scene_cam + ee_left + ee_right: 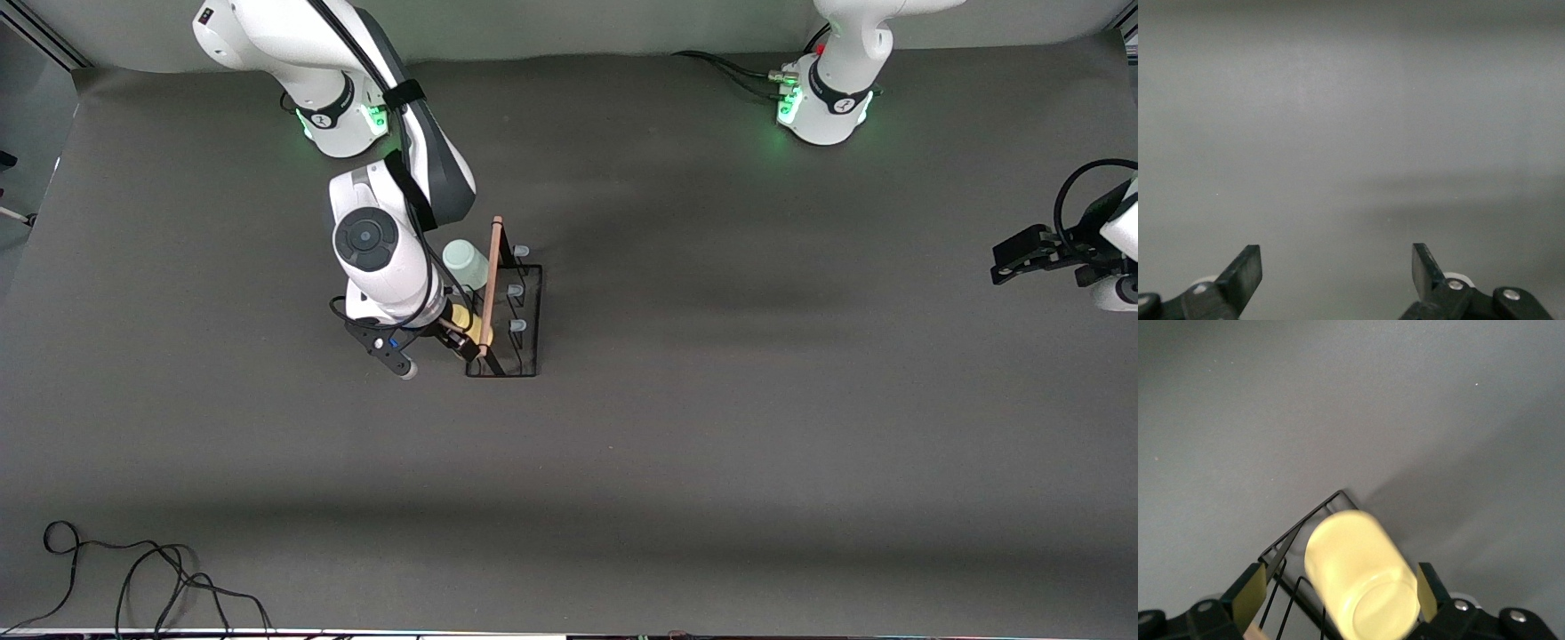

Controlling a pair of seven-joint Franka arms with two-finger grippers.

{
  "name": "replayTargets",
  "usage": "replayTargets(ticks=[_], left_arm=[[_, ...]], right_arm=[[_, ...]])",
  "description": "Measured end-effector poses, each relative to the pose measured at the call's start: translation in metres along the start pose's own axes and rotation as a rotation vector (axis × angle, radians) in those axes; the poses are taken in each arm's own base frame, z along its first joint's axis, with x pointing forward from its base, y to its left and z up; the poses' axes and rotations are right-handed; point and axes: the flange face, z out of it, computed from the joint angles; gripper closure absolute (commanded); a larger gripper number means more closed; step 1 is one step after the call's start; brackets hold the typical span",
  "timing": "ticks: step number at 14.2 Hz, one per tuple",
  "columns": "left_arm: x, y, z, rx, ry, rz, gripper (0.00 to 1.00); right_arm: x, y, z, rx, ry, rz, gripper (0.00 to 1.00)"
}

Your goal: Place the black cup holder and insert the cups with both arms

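Note:
The black cup holder [526, 313] stands on the table near the right arm's base, its wooden rod [492, 276] on top. A pale green cup [464, 263] hangs on a prong at the end nearer the bases. A yellow cup [461, 321] sits on the holder at the nearer end. My right gripper [466, 340] is at it, and in the right wrist view the gripper [1339, 579] is open around the yellow cup [1361, 577], above the holder's wire [1298, 533]. My left gripper [1006, 264] waits open and empty at the left arm's end of the table, also in its wrist view [1337, 267]. The light blue cup is out of view.
Bare whitish prong tips [516, 291] stick out on the holder's side toward the left arm. A loose black cable [133, 578] lies at the table's near edge toward the right arm's end. Cables [738, 69] run to the left arm's base.

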Motion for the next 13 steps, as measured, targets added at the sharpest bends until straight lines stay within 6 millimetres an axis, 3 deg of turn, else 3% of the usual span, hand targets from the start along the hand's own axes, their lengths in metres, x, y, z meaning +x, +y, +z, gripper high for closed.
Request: replayTargets(ticks=[2, 4, 7, 9, 13], left_arm=[[0.000, 0.001, 0.000, 0.000, 0.000, 0.001, 0.00], [0.000, 0.001, 0.000, 0.000, 0.001, 0.001, 0.00], [0.000, 0.001, -0.001, 0.000, 0.001, 0.002, 0.00], [0.000, 0.001, -0.001, 0.000, 0.002, 0.002, 0.00], [0.000, 0.003, -0.001, 0.000, 0.003, 0.003, 0.00]], right_arm=[[-0.002, -0.007, -0.041, -0.022, -0.035, -0.006, 0.00], [0.001, -0.007, -0.097, -0.030, -0.062, -0.009, 0.00], [0.011, 0.010, -0.176, 0.009, -0.077, -0.037, 0.00], [0.019, 0.031, -0.211, 0.020, -0.056, -0.107, 0.00], [0.044, 0.071, -0.251, 0.020, -0.013, -0.295, 0.00]])
